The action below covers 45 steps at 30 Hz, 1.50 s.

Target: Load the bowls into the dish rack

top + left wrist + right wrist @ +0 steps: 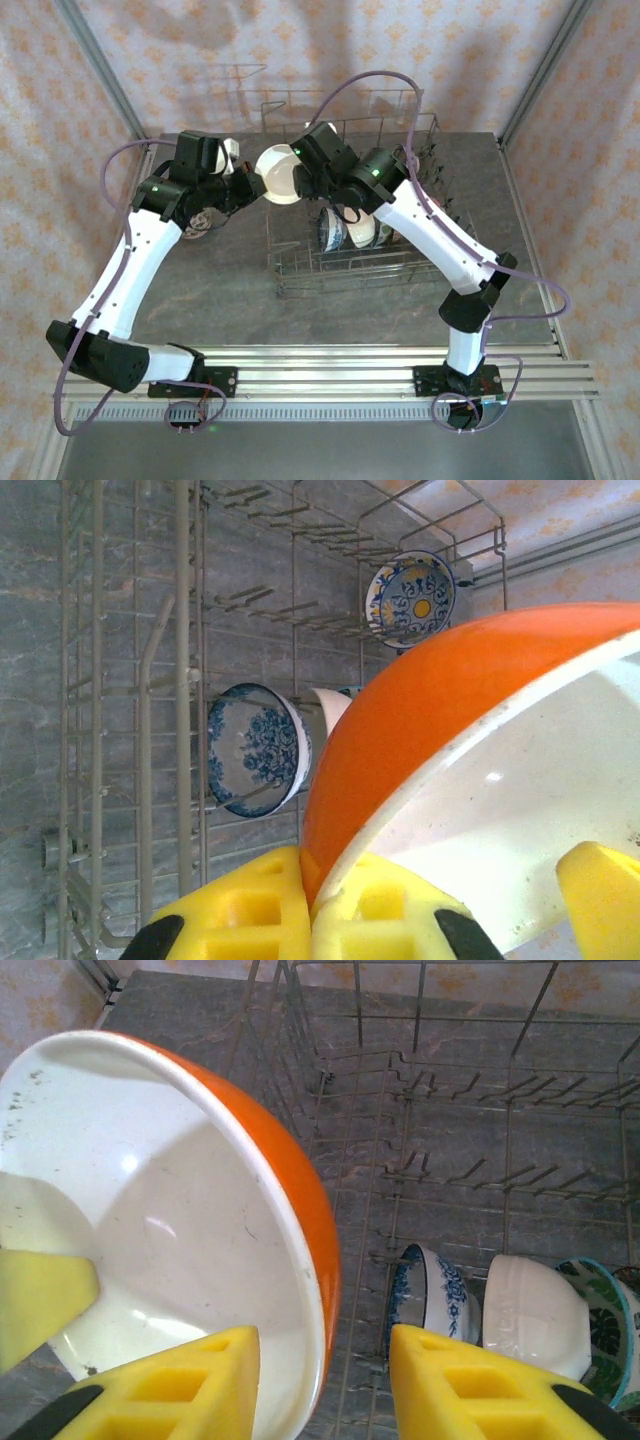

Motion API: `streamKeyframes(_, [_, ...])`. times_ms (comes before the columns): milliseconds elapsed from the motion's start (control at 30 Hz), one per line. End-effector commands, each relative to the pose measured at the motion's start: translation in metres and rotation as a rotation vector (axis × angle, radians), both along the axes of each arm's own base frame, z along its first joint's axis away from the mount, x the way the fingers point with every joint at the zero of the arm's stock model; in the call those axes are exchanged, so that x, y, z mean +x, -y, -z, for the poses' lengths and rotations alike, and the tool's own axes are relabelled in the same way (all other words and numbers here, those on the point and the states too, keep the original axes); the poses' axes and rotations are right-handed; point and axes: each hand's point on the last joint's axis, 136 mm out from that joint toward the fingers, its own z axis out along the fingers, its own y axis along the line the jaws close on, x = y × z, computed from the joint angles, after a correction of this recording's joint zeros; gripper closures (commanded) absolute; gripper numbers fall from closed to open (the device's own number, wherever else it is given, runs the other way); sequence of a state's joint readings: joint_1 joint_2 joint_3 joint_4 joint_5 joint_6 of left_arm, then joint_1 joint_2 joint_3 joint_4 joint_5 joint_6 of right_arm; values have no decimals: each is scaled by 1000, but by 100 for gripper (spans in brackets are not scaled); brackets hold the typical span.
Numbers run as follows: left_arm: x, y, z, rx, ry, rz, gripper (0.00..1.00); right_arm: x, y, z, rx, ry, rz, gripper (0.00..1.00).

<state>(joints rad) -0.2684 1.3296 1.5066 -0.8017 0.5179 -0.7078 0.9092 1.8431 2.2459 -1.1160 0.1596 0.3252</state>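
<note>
An orange bowl [278,175] with a white inside hangs in the air at the left end of the dish rack [340,268]. My left gripper [250,182] is shut on its rim, and in the left wrist view the pads pinch the orange bowl [430,710] at the left gripper [312,865]. My right gripper [322,1338] straddles the opposite rim of the orange bowl [300,1190], one finger inside and the other outside with a gap, still open. In the dish rack [420,1060] stand a blue-white bowl [425,1295], a white bowl [535,1315] and a green floral bowl [605,1320].
A yellow-and-blue patterned bowl [412,597] stands on edge further along the dish rack [180,630]. Another bowl [200,222] lies on the grey table under my left arm. Rows of upright tines [520,1175] stand free at the rack's far side.
</note>
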Motion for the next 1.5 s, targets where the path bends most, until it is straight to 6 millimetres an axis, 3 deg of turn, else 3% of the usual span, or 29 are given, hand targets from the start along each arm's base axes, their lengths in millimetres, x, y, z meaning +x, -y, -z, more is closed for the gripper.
streamKeyframes(0, [-2,0,-34,-19,100,-20,100,2,2,-3,8,21,28,69])
streamKeyframes(233, [-7,12,-40,-15,128,-13,100,4,4,-1,4,25,56,85])
streamKeyframes(367, [-8,18,-35,-5,124,-3,100,7,8,-4,5,42,82,94])
streamKeyframes(467, [-7,23,-27,18,114,6,95,11,13,-5,-7,62,120,100])
streamKeyframes(600, [-3,23,-22,40,111,2,79,18,19,-5,-26,87,165,100])
streamKeyframes(700, [1,22,-21,55,119,2,73,24,23,-5,-29,92,188,100])
streamKeyframes(800, [4,20,-25,85,131,3,51,32,29,-5,-23,90,213,100])
streamKeyframes(867, [6,14,-29,120,145,-12,39,41,40,-6,-32,93,253,100])
streamKeyframes(1033, [9,-17,-36,157,166,-87,29,69,90,-9,-118,143,424,100])
streamKeyframes(1133, [9,-38,-23,164,132,-126,28,86,122,-10,-210,183,537,100])
streamKeyframes(1267, [7,-52,13,204,54,-129,28,108,161,-2,-379,220,669,100])
streamKeyframes(1467, [4,-47,70,196,-66,-66,27,130,187,14,-555,238,760,100])
